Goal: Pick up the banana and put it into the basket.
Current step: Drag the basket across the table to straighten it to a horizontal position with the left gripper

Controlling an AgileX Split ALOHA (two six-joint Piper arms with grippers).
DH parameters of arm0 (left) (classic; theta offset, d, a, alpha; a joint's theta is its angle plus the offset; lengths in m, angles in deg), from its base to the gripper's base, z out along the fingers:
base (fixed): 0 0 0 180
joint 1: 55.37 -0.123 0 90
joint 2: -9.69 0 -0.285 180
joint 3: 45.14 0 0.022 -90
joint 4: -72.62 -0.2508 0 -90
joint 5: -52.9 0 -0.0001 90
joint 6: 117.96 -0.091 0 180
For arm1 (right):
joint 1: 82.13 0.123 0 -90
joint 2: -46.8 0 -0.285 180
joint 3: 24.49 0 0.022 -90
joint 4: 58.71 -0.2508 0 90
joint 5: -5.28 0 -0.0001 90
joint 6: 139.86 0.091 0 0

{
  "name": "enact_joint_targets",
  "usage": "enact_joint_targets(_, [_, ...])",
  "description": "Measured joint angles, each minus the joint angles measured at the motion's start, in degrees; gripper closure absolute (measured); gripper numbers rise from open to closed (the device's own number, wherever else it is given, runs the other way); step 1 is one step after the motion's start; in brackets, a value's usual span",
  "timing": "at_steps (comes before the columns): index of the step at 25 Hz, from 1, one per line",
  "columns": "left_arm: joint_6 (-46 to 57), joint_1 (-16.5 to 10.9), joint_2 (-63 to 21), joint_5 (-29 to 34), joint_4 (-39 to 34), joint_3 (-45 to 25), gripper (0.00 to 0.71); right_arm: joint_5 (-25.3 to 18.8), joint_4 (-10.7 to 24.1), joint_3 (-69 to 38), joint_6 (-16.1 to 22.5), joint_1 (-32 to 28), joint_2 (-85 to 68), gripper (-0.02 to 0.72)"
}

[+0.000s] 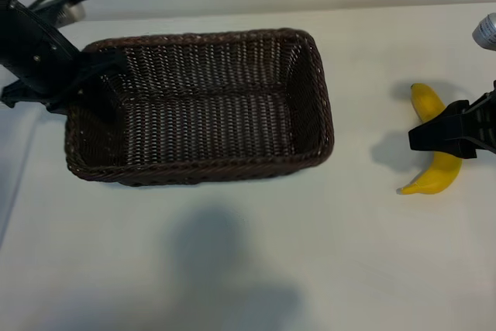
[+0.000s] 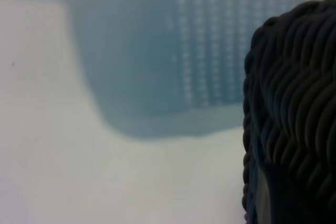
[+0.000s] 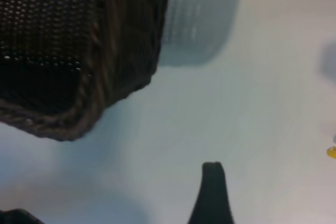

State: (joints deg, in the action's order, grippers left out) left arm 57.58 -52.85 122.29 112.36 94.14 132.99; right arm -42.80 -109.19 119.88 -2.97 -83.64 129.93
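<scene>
A corner of the basket is seen, dark-brown woven wicker with a rounded corner and sloping wall, held up off the pale bench. A soft grey shadow with a dotted weave pattern is cast on the bench beside the basket wall. One dark fingertip of the right claw is seen rising from the frame edge, clear of the basket; a second dark tip is just glimpsed at the corner, well apart from the first. A tiny yellow sliver of the banana is caught at the far edge.
</scene>
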Motion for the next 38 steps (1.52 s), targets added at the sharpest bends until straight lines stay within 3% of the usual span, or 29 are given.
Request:
enact_joint_targets(5, [-0.17, 4.60, 2.80, -3.13, 0.54, 0.19, 0.551, 0.00, 0.00, 0.00, 0.00, 0.00, 0.00, 0.119])
enact_joint_targets(10, [-0.17, 7.29, 7.00, -4.51, 1.19, 1.73, 0.551, 0.00, 0.04, 0.00, 0.00, 0.00, 0.00, 0.119])
enact_joint_targets(22, [-4.17, 8.35, 12.15, -10.10, 3.90, 2.76, 0.551, 0.00, 0.04, 0.00, 0.00, 0.00, 0.00, 0.119])
enact_joint_targets(38, [-4.50, 8.69, 12.15, -10.26, 4.19, 2.76, 0.548, 0.00, 0.49, 0.00, 0.00, 0.00, 0.00, 0.119])
